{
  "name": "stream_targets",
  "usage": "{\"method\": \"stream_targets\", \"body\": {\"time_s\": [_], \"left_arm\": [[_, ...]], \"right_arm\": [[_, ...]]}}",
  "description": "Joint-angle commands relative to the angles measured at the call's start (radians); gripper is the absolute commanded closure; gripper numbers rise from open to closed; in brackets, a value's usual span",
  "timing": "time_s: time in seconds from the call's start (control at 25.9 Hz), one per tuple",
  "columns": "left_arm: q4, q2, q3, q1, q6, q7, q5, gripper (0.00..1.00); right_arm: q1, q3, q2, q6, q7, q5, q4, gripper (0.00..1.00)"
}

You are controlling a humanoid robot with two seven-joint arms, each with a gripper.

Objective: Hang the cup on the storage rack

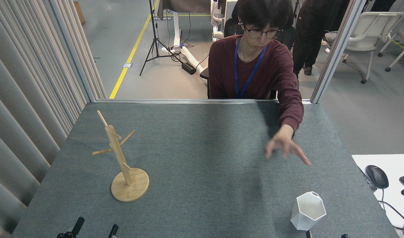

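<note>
**Cup and rack set apart, claws barely in view**

The cup (308, 211) stands upright on the table (202, 158) at the near right, its hexagonal mouth facing up. The rack (122, 158) stands well apart at the left, its round base flat on the cloth and its pegs bare. This looks like a starting layout: the cup sits close to where the right arm comes in, the rack on the left arm's side, with open cloth between them.

A person sits at the far edge, one hand (284, 147) stretched out low over the table beyond the cup, fingers spread, touching neither cup nor rack. It is blurred, so likely moving.

Of the left claw (94, 228) only two dark finger tips show at the bottom edge, spread apart with nothing between them. Of the right claw (325, 235) only two tiny dark tips show just beside the cup's base; whether it is wide or narrow cannot be told. Neither claw holds the cup, so hanging has not begun.
</note>
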State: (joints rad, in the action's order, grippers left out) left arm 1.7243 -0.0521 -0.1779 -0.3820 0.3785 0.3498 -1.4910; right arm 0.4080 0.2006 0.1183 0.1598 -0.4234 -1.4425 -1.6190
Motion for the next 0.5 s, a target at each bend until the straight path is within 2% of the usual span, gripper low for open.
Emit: {"method": "stream_targets", "body": {"time_s": [0.0, 0.19, 0.46], "left_arm": [[0.000, 0.000, 0.000, 0.000, -0.001, 0.000, 0.002, 0.01], [0.000, 0.000, 0.000, 0.000, -0.020, 0.000, 0.003, 0.01], [-0.002, 0.000, 0.000, 0.000, -0.036, 0.000, 0.003, 0.01]], "right_arm": [[0.000, -0.001, 0.000, 0.004, 0.005, 0.001, 0.001, 0.01], [-0.008, -0.001, 0.004, 0.001, 0.014, -0.001, 0.013, 0.01], [-0.075, -0.006, 0.021, 0.004, 0.049, -0.001, 0.099, 0.01]]}}
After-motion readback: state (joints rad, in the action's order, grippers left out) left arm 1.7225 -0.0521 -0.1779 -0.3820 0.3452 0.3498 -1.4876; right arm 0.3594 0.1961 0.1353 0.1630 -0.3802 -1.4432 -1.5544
